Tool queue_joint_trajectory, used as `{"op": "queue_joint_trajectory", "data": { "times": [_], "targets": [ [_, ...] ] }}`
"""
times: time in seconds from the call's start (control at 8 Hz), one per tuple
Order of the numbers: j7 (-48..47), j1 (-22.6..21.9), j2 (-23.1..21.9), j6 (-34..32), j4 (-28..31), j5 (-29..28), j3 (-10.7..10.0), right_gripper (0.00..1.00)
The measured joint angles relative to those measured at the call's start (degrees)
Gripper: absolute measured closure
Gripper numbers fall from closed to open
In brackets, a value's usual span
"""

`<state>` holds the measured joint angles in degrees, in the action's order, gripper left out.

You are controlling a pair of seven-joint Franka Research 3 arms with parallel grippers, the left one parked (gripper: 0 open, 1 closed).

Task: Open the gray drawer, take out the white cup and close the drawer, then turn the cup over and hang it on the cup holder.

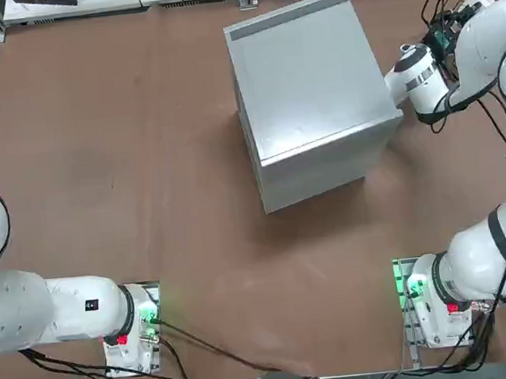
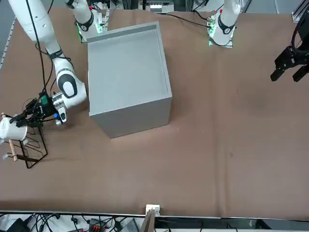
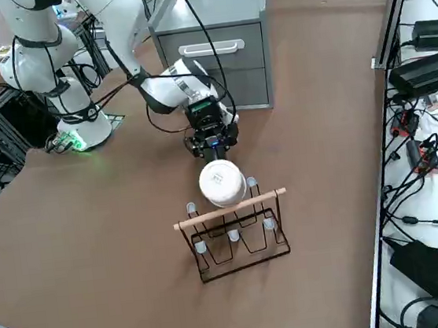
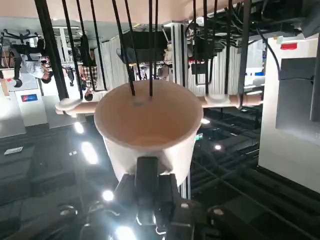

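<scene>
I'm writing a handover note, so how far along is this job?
The gray drawer looks shut, flush in its cabinet. The white cup is out, gripped by the right gripper, base outward, at the cup holder. Apparently left: letting go and backing away.

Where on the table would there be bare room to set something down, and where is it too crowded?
Bare table lies between the gray cabinet and the parked left arm, and on the cabinet's far side from the cup holder. It's crowded around the holder, where the right hand has the white cup.
</scene>
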<state>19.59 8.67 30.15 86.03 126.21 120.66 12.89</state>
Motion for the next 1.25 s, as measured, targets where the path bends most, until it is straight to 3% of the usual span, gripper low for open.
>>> {"op": "queue_joint_trajectory", "data": {
  "times": [0.12,0.38,0.75,1.0,1.25],
  "targets": [
    [0.0,0.1,0.4,0.0,-0.2,0.0,0.0,0.78],
    [-0.1,0.1,0.4,-0.1,-0.3,0.0,0.0,0.63],
    [-0.2,0.2,-1.0,0.0,-1.5,-1.4,0.1,0.05],
    [0.1,0.2,-6.5,5.8,-2.4,-9.6,0.5,0.00],
    [3.9,0.2,-15.7,14.2,-3.4,-23.4,0.8,0.00]
  ]
}}
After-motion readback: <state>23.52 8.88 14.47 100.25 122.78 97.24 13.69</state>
